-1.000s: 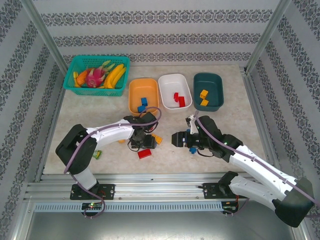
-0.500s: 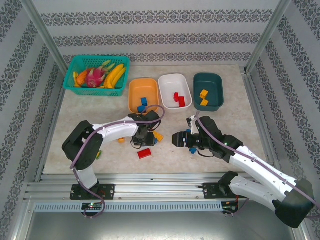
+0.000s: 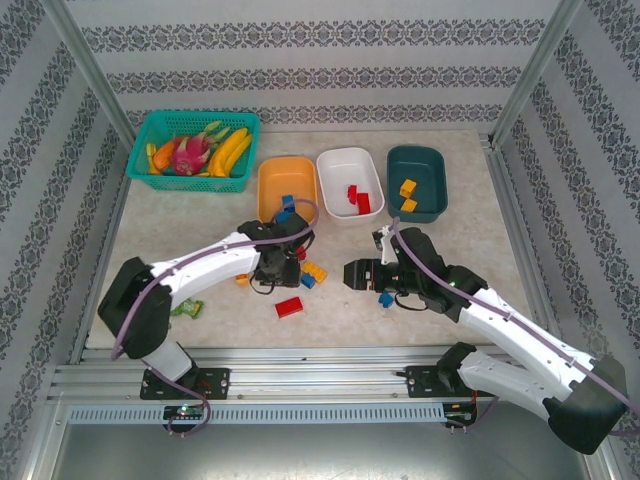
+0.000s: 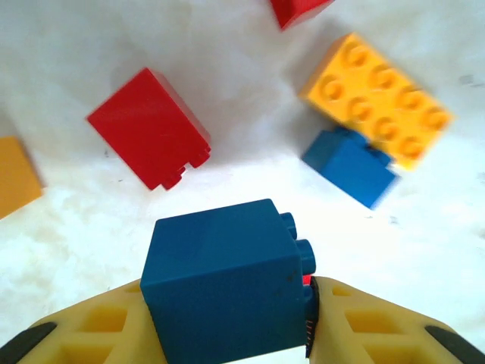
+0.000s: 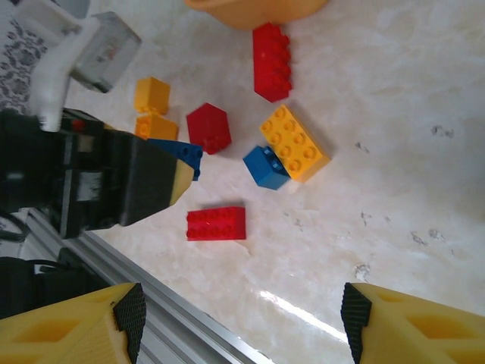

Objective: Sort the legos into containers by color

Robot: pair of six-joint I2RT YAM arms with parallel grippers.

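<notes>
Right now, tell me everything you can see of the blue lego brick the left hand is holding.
The blue lego brick is a blocky, nearly cubic piece of smooth, glossy dark-blue plastic. In the left wrist view two round studs show on its right side, so it is turned on its side. The left hand clamps it between its yellow fingers, one on each flank. It appears held above the tabletop, apart from the red brick and the yellow brick beyond it.

The left gripper (image 4: 227,307) pinches a blue brick (image 4: 220,288) between its yellow fingers (image 4: 98,326), above the pale table (image 4: 250,83). Farther off lie a red brick (image 4: 148,127) to the left and a long yellow brick (image 4: 377,100) to the right, with a smaller blue brick (image 4: 350,165) touching its near side.
</notes>
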